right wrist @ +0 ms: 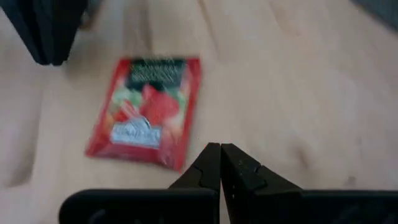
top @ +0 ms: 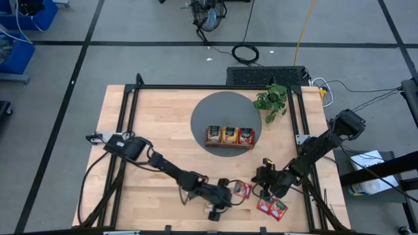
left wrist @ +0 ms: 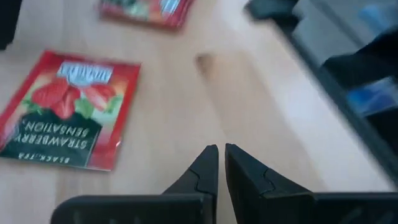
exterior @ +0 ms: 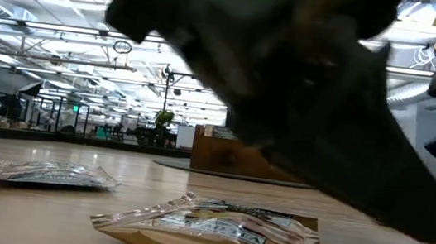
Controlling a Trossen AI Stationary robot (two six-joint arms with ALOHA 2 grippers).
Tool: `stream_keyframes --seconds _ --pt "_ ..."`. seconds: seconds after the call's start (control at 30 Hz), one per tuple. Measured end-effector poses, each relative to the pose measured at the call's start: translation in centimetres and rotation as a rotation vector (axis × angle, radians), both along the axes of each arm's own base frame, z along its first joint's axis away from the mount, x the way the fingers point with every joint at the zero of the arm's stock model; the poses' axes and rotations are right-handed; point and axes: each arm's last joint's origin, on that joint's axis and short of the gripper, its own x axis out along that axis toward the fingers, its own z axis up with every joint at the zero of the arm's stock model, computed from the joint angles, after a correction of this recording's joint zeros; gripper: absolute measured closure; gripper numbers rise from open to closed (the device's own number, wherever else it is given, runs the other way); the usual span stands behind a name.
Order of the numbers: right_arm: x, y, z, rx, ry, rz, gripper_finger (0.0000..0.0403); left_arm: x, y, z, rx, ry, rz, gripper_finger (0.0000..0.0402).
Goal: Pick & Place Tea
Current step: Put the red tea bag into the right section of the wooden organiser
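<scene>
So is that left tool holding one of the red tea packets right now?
No. The left tool is shut on nothing, and the red strawberry packet lies flat on the wood beside it.

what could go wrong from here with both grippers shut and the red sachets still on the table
1. The left gripper and right gripper are both shut and empty over bare wood; descending like this would likely push a sachet, not grasp it.
2. The red sachets lie flat, so fingers may slide over them.
3. Both arms crowd the table's near edge; they might collide, or knock a sachet off.
</scene>
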Motion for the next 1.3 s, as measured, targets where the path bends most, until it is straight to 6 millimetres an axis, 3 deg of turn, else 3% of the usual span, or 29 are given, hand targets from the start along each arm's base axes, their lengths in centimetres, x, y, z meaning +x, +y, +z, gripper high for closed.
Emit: stream_keyframes --seconds 0.17,0.5,0.83,1.3 --pt "-0.5 0.3 -0.5 0.071 0.068 -0.014 0.0403 1.5 0.4 0.4 0.025 0.034 0.098 0.0371" --pt "-0.9 2.0 -0.3 0.148 0.021 0.073 0.0403 2.3 3.3 -0.2 0.018 0.098 0.277 0.0371" --pt "-1.0 2.1 -0.2 0.136 0.016 0.09 0.0403 2.5 4.0 -0.1 0.113 0.048 0.342 0.0371" --pt "-1.0 2.1 -0.2 0.048 -0.025 0.117 0.0403 3.8 7.0 0.3 0.11 0.002 0.359 0.0371"
